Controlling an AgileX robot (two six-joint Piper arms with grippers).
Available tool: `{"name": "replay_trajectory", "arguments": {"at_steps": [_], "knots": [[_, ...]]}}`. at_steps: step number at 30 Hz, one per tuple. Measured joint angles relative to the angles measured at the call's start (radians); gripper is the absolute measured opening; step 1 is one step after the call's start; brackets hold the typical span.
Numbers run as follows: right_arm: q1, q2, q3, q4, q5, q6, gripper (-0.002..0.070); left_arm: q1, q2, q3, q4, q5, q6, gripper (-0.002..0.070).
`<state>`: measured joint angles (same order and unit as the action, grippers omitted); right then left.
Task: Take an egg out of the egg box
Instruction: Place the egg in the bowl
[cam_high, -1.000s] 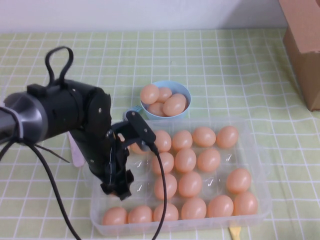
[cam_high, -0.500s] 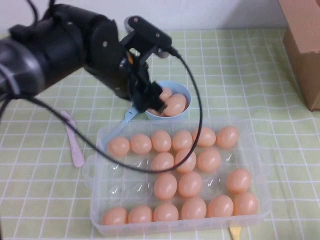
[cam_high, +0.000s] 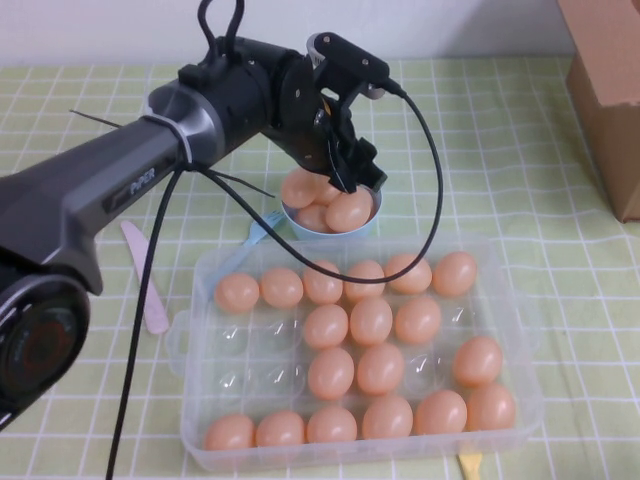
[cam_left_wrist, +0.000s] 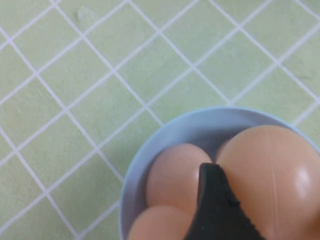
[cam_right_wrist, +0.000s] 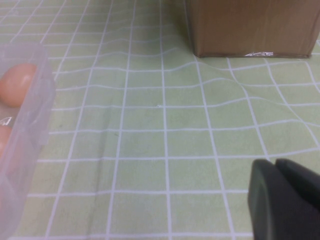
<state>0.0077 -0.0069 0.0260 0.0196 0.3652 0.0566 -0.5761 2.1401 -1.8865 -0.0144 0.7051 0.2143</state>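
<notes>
Over the blue bowl (cam_high: 368, 222) now, left tool (cam_high: 362, 180); right tool (cam_right_wrist: 280, 200) parked.

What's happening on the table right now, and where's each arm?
The left gripper is over the small blue bowl beyond the egg box, right above the eggs piled in it. One egg sits directly beside its fingertip in the left wrist view; whether it has been let go cannot be told. The egg box holds many eggs, with several wells on its left side empty. The right gripper is low over the checked cloth, off to the box's right, near a cardboard box, taking no part.
</notes>
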Motion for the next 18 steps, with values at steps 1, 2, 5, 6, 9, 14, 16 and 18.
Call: {"name": "replay_trajectory", "arguments": {"at_steps": [1, 2, 5, 6, 9, 14, 16, 18], "knots": [[0.0, 0.0, 0.0, 0.0, 0.0, 0.0, -0.0017, 0.006, 0.011, -0.009, 0.0, -0.004, 0.0, 0.0351], [0.0, 0.0, 0.0, 0.0, 0.0, 0.0, -0.0017, 0.009, 0.023, -0.018, -0.002, -0.007, 0.0, 0.0351], [0.0, 0.0, 0.0, 0.0, 0.0, 0.0, -0.0017, 0.019, 0.046, -0.024, -0.002, -0.02, 0.0, 0.0351], [0.0, 0.0, 0.0, 0.0, 0.0, 0.0, -0.0017, 0.021, 0.051, -0.024, -0.002, -0.028, 0.0, 0.0351], [0.0, 0.0, 0.0, 0.0, 0.0, 0.0, -0.0017, 0.026, 0.058, -0.024, -0.004, -0.041, 0.0, 0.0354], [0.0, 0.0, 0.0, 0.0, 0.0, 0.0, -0.0017, 0.026, 0.06, -0.024, -0.018, -0.058, 0.002, 0.0475], [0.0, 0.0, 0.0, 0.0, 0.0, 0.0, -0.0017, 0.026, 0.06, -0.024, -0.021, -0.064, 0.002, 0.0507], [0.0, 0.0, 0.0, 0.0, 0.0, 0.0, -0.0017, 0.026, 0.06, -0.024, -0.022, -0.064, 0.002, 0.0521]]}}
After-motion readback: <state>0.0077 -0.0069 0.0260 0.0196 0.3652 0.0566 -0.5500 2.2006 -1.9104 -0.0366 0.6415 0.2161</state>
